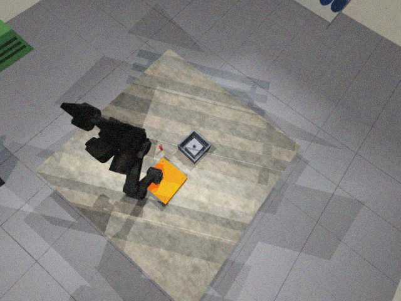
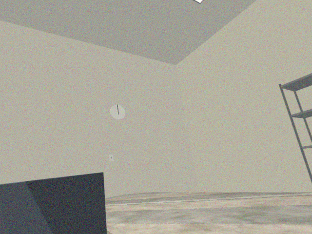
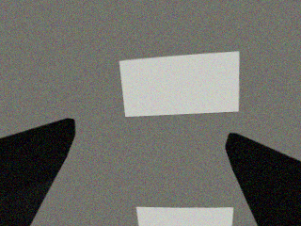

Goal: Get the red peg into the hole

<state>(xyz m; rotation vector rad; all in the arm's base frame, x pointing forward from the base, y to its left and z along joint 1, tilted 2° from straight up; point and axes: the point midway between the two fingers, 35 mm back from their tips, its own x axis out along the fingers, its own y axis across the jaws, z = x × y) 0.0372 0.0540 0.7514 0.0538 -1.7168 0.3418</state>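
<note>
Tabletop — stone-like mottling; claw fingers — matt black.

Small and red, with a paler red end: the peg, outside the box and near it, apart from its walls; too small to tell whether upright or lying. Square, dark blue-grey and open at the top: the box, standing upright. At its bottom, a pale square plate with a small dark round hole at the middle, crossed in part by grey shadow.
</note>
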